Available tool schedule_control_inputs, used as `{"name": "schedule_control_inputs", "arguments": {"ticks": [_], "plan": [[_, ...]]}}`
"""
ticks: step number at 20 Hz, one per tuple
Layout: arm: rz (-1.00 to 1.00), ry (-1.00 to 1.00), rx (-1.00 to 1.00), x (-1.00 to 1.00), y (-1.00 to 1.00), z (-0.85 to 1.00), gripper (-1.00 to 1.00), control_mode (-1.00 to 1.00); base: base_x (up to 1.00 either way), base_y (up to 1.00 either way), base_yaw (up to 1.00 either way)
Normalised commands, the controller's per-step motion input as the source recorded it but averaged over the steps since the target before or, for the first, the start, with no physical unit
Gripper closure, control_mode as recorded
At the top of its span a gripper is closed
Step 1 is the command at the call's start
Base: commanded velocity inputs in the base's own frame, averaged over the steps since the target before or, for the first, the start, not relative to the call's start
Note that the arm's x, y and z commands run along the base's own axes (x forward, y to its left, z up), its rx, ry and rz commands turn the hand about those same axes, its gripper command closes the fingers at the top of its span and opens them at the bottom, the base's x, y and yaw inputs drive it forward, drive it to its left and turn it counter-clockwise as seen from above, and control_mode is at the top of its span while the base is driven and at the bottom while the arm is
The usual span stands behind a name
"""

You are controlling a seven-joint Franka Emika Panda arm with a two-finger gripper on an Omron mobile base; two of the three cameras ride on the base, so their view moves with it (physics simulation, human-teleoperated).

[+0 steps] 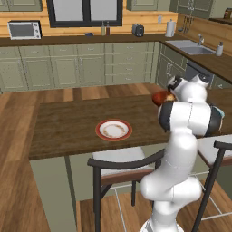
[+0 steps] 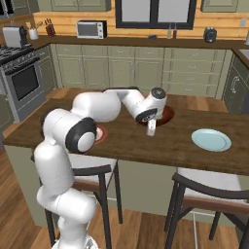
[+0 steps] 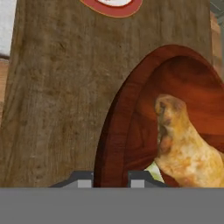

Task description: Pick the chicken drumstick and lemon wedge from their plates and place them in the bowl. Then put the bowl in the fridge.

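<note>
The bowl (image 3: 131, 113) is a deep, round vessel of glossy reddish-brown wood with a thick, smooth rim; it stands on the dark, grained wooden table (image 3: 52, 96), near the far side of the top in the right base view. Inside it lies the chicken drumstick (image 3: 186, 144), a lumpy golden-brown piece with a mottled, paler crust, tapering toward its upper end in the hand view and cut off by the right and bottom edges there. Just beside its lower end, a small pale yellow-green sliver shows in the bowl, the lemon wedge (image 3: 154, 171), mostly hidden by the chicken and the frame edge. The gripper (image 3: 112, 179) sits at the bowl's near rim, its two dark finger tips standing one on each side of the rim wall, close together and clamped on that rim. In the right base view the gripper (image 2: 151, 127) points down at the bowl's edge, and the bowl (image 2: 165, 116) is largely covered by the white wrist. In the left base view only a small part of the bowl (image 1: 159, 97) shows past the arm. The white plate with the red-brown rim (image 1: 113, 129) lies flat on the table, well apart from the bowl, faintly smeared inside. The light blue plate (image 2: 211, 139) lies flat toward the table's right end.
</note>
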Motion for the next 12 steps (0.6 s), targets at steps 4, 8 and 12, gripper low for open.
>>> {"name": "schedule_control_inputs", "arguments": {"ticks": [4, 8, 12], "plan": [[0.00, -0.08, 0.00, -0.37, 0.59, 0.95, 1.00, -1.00, 0.00, 0.00, 0.00], [0.00, 0.12, -0.01, -0.81, 0.33, 0.90, 1.00, -1.00, 0.00, 0.00, 0.00], [0.00, 0.04, -0.01, -0.99, 0.46, 0.38, 1.00, -1.00, 0.00, 0.00, 0.00]]}}
